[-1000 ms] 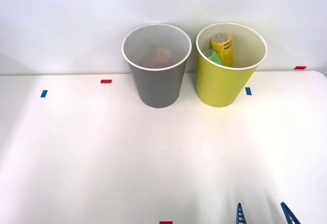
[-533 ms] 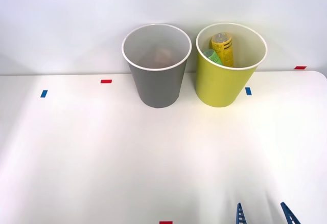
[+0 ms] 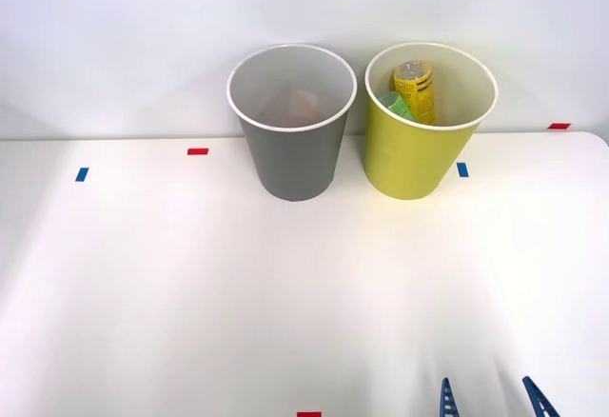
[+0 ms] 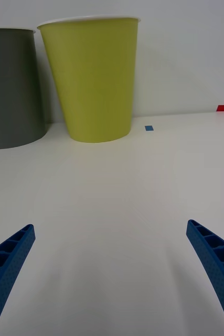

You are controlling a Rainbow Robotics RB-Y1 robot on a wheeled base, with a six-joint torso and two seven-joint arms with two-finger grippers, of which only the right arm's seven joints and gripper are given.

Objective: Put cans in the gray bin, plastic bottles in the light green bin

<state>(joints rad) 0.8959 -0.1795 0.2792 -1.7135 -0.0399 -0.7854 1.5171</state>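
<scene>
The gray bin (image 3: 290, 141) stands at the back of the white table, with a faint pinkish shape low inside it that I cannot make out. To its right stands the light green bin (image 3: 426, 136), holding a yellow plastic bottle (image 3: 415, 89) and a smaller green item (image 3: 397, 106). My right gripper (image 3: 492, 400) is open at the near edge of the table, well in front of the light green bin, with nothing between its blue fingers (image 4: 216, 268). The wrist view shows both bins from the side: the gray bin (image 4: 9, 89) and the light green bin (image 4: 93, 79).
Small tape marks dot the table: red (image 3: 197, 151) and blue (image 3: 82, 174) on the left, blue (image 3: 462, 169) and red (image 3: 559, 126) on the right, red (image 3: 308, 414) at the front edge. A pale wall rises right behind the bins.
</scene>
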